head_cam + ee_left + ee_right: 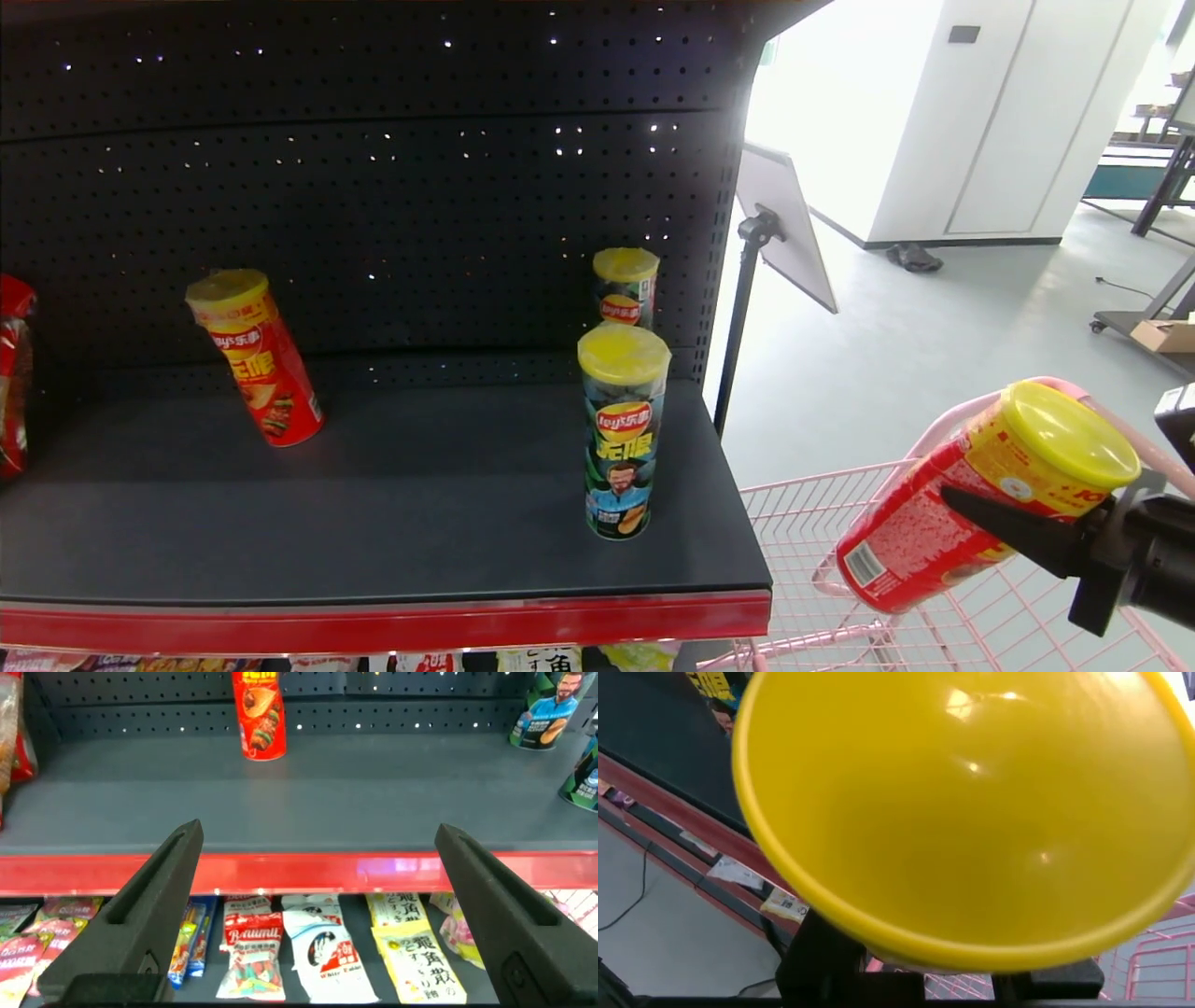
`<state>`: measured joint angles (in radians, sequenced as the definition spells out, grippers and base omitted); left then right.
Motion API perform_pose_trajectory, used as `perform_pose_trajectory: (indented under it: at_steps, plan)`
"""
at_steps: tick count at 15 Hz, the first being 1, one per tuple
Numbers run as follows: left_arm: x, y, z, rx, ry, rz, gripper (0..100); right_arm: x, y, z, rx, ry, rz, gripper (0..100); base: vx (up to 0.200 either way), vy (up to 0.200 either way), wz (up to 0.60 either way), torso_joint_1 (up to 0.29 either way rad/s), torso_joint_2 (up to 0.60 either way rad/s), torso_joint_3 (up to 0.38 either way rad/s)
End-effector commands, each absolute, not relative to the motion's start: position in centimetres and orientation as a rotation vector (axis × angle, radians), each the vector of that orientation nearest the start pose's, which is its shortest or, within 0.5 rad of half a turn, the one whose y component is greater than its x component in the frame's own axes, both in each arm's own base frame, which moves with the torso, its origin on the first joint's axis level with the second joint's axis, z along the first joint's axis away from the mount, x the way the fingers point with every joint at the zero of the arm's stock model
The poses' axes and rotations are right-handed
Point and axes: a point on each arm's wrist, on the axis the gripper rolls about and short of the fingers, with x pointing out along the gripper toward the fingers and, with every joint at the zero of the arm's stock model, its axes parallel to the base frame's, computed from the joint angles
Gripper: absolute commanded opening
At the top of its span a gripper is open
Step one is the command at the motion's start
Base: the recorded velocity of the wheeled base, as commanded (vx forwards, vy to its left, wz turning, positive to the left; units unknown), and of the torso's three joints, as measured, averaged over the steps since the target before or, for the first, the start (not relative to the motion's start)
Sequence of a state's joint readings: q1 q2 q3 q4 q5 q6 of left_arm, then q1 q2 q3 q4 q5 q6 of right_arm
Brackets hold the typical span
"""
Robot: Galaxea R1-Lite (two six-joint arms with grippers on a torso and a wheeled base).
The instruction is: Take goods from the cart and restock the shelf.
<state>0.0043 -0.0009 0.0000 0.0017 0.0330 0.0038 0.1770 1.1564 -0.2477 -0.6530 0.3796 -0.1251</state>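
Observation:
My right gripper [991, 515] is shut on a red chips can with a yellow lid [971, 504], held tilted above the pink cart [803, 523], to the right of the shelf. The can's lid [971, 812] sits right in front of the right wrist camera. On the dark shelf [373, 504] stand a red can [254, 357] at the left, a dark can [621, 429] at the front right and another dark can [625, 285] behind it. My left gripper [318, 915] is open and holds nothing, level with the shelf's red front edge [299, 873], with the red can [260, 714] beyond.
A red bag [14, 373] lies at the shelf's left edge. Snack packets [308, 952] lie on the level below. A white board on a black stand [784, 229] rises just right of the shelf. The shelf's middle is bare.

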Motion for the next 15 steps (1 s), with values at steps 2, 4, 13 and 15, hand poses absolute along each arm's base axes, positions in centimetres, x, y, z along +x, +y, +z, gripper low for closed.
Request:
perform_pose_trajectory:
  at_steps: [2, 4, 13, 15]
  plan:
    - [-2.3, 0.1, 7.5, 0.003, 0.002, 0.038, 100, 14.0, 3.3, 15.8, -0.096, 0.220, 0.566, 0, 0.000, 0.200, 0.00, 0.002, 0.00, 0.005]
    - [-2.3, 0.1, 7.5, 0.003, 0.002, 0.038, 100, 13.9, 3.3, 15.9, -0.096, 0.214, 0.564, 0, 0.000, 0.200, 0.00, 0.015, 0.00, -0.002]
    - [-2.3, 0.1, 7.5, 0.003, 0.002, 0.038, 100, 10.8, 3.8, 16.5, -0.161, 0.126, 0.663, 0, 0.000, 0.156, 0.00, 0.000, 0.00, 0.002]
    - [-2.3, 0.1, 7.5, 0.003, 0.002, 0.038, 100, 8.8, 3.6, 16.2, -0.167, 0.164, 0.696, 0, 0.000, 0.000, 0.00, 0.000, 0.00, 0.000]
